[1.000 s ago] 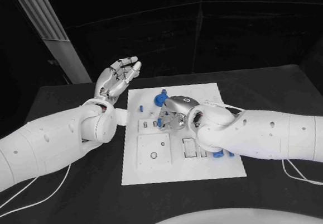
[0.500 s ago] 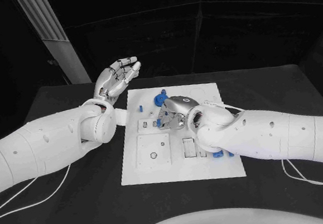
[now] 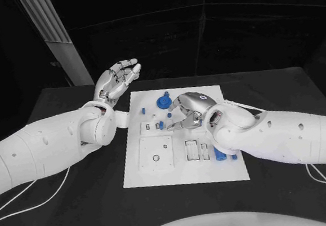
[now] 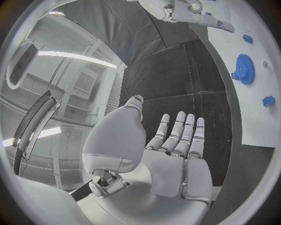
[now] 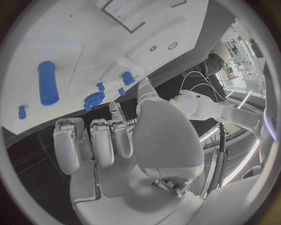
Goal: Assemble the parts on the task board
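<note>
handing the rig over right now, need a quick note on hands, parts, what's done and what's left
Left hand: open, raised off the board's far left corner, holding nothing.
Right hand: over the middle of the task board, fingers curled, holding nothing.
Parts: blue gear at the board's far end, blue cylinder and small blue pieces lying on the board.
Done: cannot tell.
Left: the loose pieces are not yet assembled.
</note>
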`<state>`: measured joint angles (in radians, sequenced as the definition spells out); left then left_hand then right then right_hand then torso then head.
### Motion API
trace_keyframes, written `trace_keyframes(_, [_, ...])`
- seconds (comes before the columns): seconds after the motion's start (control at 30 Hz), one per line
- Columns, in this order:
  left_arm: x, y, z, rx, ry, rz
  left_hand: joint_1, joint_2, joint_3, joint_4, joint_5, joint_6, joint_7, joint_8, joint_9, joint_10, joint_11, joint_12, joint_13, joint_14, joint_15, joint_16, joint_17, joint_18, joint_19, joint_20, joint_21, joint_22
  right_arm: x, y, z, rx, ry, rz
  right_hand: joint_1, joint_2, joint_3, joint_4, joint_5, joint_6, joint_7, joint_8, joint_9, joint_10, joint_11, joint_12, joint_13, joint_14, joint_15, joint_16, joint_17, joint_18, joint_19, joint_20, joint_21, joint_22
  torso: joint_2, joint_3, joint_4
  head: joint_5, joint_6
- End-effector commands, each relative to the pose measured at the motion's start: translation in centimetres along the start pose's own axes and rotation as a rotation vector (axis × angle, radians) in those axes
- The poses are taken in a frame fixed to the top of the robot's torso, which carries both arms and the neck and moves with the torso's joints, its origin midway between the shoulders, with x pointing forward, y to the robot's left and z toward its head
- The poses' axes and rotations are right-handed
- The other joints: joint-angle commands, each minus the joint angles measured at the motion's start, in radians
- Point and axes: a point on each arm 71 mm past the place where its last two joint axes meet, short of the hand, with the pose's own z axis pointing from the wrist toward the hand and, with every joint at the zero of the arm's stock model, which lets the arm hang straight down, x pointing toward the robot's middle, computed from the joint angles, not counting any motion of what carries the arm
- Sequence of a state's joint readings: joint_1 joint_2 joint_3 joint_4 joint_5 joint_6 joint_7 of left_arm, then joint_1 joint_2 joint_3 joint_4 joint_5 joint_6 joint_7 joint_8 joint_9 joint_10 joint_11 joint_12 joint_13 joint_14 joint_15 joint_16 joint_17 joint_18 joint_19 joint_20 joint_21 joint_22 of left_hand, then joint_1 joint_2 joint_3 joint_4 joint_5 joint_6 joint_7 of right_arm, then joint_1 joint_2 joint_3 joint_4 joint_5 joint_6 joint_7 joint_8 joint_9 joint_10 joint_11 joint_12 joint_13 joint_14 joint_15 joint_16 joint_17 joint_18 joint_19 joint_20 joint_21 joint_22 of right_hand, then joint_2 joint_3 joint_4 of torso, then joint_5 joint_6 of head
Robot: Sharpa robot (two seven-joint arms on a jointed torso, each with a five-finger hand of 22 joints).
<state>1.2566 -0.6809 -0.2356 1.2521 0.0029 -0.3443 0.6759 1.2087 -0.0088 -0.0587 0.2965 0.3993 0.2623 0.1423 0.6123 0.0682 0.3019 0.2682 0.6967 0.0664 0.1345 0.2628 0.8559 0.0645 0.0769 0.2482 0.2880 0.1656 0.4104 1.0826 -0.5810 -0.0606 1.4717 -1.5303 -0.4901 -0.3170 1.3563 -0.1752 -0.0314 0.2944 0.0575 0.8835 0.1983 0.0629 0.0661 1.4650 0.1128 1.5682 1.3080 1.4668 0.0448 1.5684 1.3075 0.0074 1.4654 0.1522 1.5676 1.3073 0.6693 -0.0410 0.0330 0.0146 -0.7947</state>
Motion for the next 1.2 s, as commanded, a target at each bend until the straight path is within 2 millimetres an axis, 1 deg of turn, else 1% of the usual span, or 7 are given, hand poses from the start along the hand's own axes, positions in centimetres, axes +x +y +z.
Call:
trace_keyframes(0.03, [-0.1, -2.0, -0.3, 0.242, 0.028, 0.021, 0.006, 0.0, -0.007, -0.002, 0.007, -0.012, 0.156, 0.004, -0.001, -0.001, -0.001, 0.01, -0.001, -0.002, 0.002, 0.008, 0.0, 0.013, 0.038, 0.006, 0.029, 0.036, -2.3, 0.3, -0.4, -0.051, -0.115, 0.054, -0.005, 0.002, -0.012, 0.001, -0.003, -0.002, -0.002, 0.008, 0.003, 0.106, 0.007, 0.003, 0.263, 0.104, 0.009, 0.002, 0.263, -0.007, 0.105, 0.008, 0.003, 0.263, 0.0, 0.0015, 0.0018, 0.002, 0.005])
trace_keyframes(0.27, [-1.0, -3.4, -0.2, 0.188, 0.116, 0.139, -0.009, 0.012, -0.041, -0.004, 0.005, -0.06, 0.132, 0.012, -0.004, 0.206, -0.039, 0.121, 0.018, 0.23, -0.048, 0.095, 0.017, 0.064, 0.283, -0.003, 0.185, 0.158, -6.6, -1.1, -1.7, -0.041, -0.183, 0.255, -0.007, 0.072, 0.007, -0.004, 0.009, 0.032, -0.011, 0.03, 0.011, 0.106, 0.0, 0.003, 0.263, 0.104, 0.004, 0.002, 0.263, -0.007, 0.105, 0.006, 0.003, 0.263, -0.009, 0.0037, 0.0013, 0.005, 0.007])
trace_keyframes(0.5, [-1.4, -6.6, 0.8, 0.098, 0.236, 0.362, -0.053, 0.001, -0.06, -0.005, 0.008, -0.043, 0.044, 0.097, 0.001, 0.689, -0.155, 0.38, 0.178, 0.724, -0.192, 0.304, 0.172, 0.108, 0.591, -0.087, 0.444, 0.288, -8.9, -3.7, -2.9, 0.025, -0.156, 0.615, -0.027, 0.155, -0.009, -0.005, 0.052, 0.048, -0.019, 0.049, 0.018, 0.106, -0.007, 0.003, 0.263, 0.104, -0.002, 0.002, 0.263, -0.007, 0.105, -0.001, 0.003, 0.263, -0.019, 0.0072, -0.0046, 0.016, -0.004])
trace_keyframes(0.6, [-1.1, -7.5, 0.9, 0.063, 0.297, 0.459, -0.064, -0.034, -0.049, -0.006, 0.012, 0.038, 0.044, 0.097, -0.002, 1.095, -0.162, 0.767, 1.046, 1.125, -0.21, 0.597, 0.845, 0.083, 0.739, -0.13, 0.695, 0.486, -9.3, -4.7, -3.2, 0.036, -0.149, 0.715, -0.062, 0.189, -0.035, -0.003, 0.051, 0.033, -0.017, 0.058, 0.019, 0.106, -0.004, 0.003, 0.263, 0.104, 0.0, 0.002, 0.263, -0.004, 0.098, 0.001, -0.007, 0.259, -0.023, 0.011, -0.0079, 0.022, -0.004])
trace_keyframes(0.7, [-0.6, -7.8, 0.9, 0.023, 0.355, 0.533, -0.076, -0.058, -0.026, -0.01, 0.016, 0.096, 0.057, 0.059, -0.005, 1.269, -0.147, 0.874, 1.504, 1.436, -0.2, 0.715, 1.506, -0.015, 1.08, -0.126, 1.187, 0.942, -9.7, -5.4, -3.6, 0.037, -0.16, 0.769, -0.097, 0.216, -0.06, -0.002, 0.035, 0.022, -0.015, 0.071, 0.021, 0.106, -0.004, 0.003, 0.263, 0.104, 0.002, 0.002, 0.263, -0.001, 0.088, 0.002, -0.019, 0.253, -0.027, 0.014, -0.0095, 0.025, -0.005])
trace_keyframes(0.87, [0.4, -7.5, 0.9, -0.064, 0.437, 0.613, -0.094, -0.083, -0.027, -0.001, 0.015, 0.163, 0.066, 0.006, -0.003, 1.269, -0.133, 0.874, 1.504, 1.436, -0.181, 0.715, 1.506, -0.077, 1.323, -0.111, 1.405, 1.16, -10.1, -6.3, -4.0, 0.042, -0.182, 0.816, -0.155, 0.26, -0.103, -0.001, 0.017, -0.003, -0.011, 0.093, 0.025, 0.106, -0.001, 0.003, 0.263, 0.104, 0.006, 0.002, 0.263, 0.006, 0.071, 0.005, -0.041, 0.245, -0.029, 0.0139, -0.0107, 0.025, 0.0])
trace_keyframes(1.2, [1.6, -5.2, 0.4, -0.313, 0.568, 0.778, -0.141, -0.068, -0.027, -0.001, 0.008, 0.279, 0.045, -0.014, 0.008, 1.269, -0.147, 0.874, 1.504, 1.436, -0.193, 0.715, 1.506, -0.077, 1.323, -0.106, 1.405, 1.16, -10.4, -8.0, -4.4, 0.076, -0.192, 0.847, -0.299, 0.327, -0.195, -0.004, -0.007, -0.073, 0.002, 0.131, 0.031, 0.106, 0.013, 0.003, 0.263, 0.104, 0.016, 0.002, 0.263, 0.021, 0.029, 0.015, -0.094, 0.223, -0.042, 0.0163, -0.0193, 0.03, -0.006])
